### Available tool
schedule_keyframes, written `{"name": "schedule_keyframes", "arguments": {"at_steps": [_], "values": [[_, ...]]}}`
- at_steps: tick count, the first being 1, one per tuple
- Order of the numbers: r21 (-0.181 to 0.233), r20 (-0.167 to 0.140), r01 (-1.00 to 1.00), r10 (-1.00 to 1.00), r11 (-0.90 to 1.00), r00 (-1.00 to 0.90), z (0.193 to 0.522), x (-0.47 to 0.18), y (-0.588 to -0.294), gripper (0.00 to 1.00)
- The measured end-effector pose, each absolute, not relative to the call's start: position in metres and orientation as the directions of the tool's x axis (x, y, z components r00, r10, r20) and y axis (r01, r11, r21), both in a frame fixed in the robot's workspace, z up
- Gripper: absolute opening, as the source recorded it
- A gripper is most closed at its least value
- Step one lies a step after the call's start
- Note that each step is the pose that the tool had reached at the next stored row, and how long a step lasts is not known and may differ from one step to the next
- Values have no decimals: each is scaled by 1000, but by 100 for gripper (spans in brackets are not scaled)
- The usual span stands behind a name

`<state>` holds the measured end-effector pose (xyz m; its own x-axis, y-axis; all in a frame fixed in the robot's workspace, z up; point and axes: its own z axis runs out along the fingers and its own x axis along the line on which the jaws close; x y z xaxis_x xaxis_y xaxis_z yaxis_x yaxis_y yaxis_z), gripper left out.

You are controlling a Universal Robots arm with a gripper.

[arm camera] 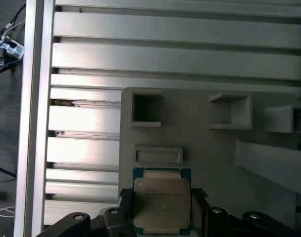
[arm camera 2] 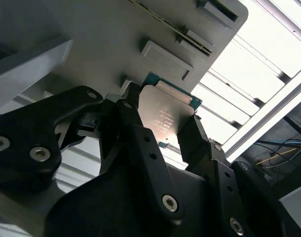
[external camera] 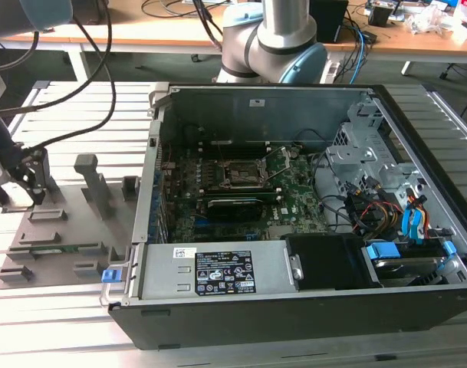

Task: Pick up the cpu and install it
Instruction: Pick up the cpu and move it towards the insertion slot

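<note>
Pincer (arm camera 2: 162, 121) is clamped on the cpu (arm camera 2: 166, 111). I see black fingers (arm camera 2: 192, 140) against two opposite edges, with the silver lid facing the camera in both wrist views. The chip is lifted clear of the grey holder plate (arm camera: 209, 148). The cpu appears just beside a low rectangular block (arm camera: 157, 154) on the plate. In the exterior view the pincer (external camera: 26, 180) is over the plate, which lies on the slatted worktop (arm camera: 140, 54) toward the edge on the exterior view's left. The open computer case (external camera: 294, 307) sits next to the plate, with the motherboard socket (external camera: 242, 174) mid-board, well apart from the chip.
</note>
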<state>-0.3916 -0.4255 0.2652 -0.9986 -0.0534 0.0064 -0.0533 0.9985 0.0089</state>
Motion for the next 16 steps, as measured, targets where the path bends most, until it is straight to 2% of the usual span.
{"name": "schedule_keyframes", "arguments": {"at_steps": [16], "values": [[9, 6, -53, -53, 999, -999, 303, -392, -426, 55]]}}
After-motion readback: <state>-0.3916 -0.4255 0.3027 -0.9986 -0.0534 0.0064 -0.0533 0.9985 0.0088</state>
